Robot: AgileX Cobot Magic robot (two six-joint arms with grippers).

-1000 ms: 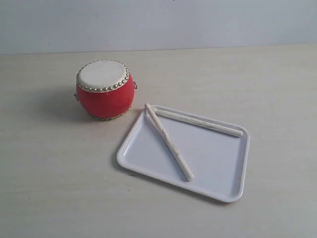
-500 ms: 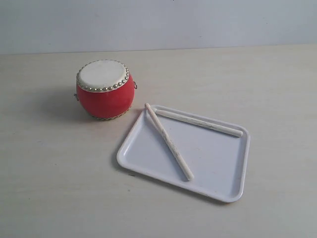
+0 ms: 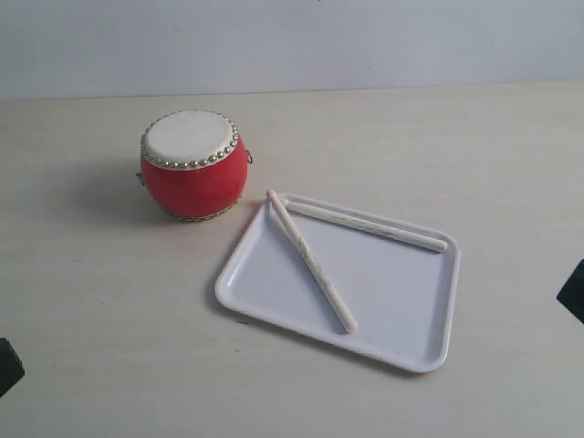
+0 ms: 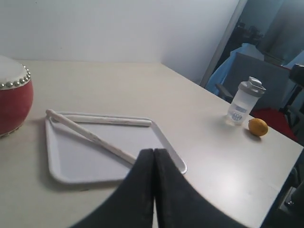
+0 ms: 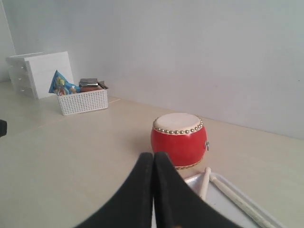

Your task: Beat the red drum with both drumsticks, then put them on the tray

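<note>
The red drum (image 3: 193, 166) with its cream skin stands upright on the table, left of the white tray (image 3: 420, 342). Two cream drumsticks lie in the tray: one (image 3: 310, 260) slants across it with its tip over the rim near the drum, the other (image 3: 365, 225) lies along the far rim. My left gripper (image 3: 7, 363) just shows at the lower left edge and my right gripper (image 3: 573, 292) at the right edge. In the wrist views the left gripper (image 4: 154, 151) and the right gripper (image 5: 153, 155) are both shut and hold nothing. The drum (image 5: 179, 139) and tray (image 4: 66, 175) show beyond them.
A clear shaker bottle (image 4: 244, 101) and a lemon (image 4: 258, 127) stand near the table's far corner. A white woven basket (image 5: 82, 100) of small items and a white drawer box (image 5: 40, 72) sit by the wall, well away from the drum.
Both grippers have come into the exterior view, the left at the lower left edge and the right at the right edge. Drum, tray and drumsticks have not moved.
</note>
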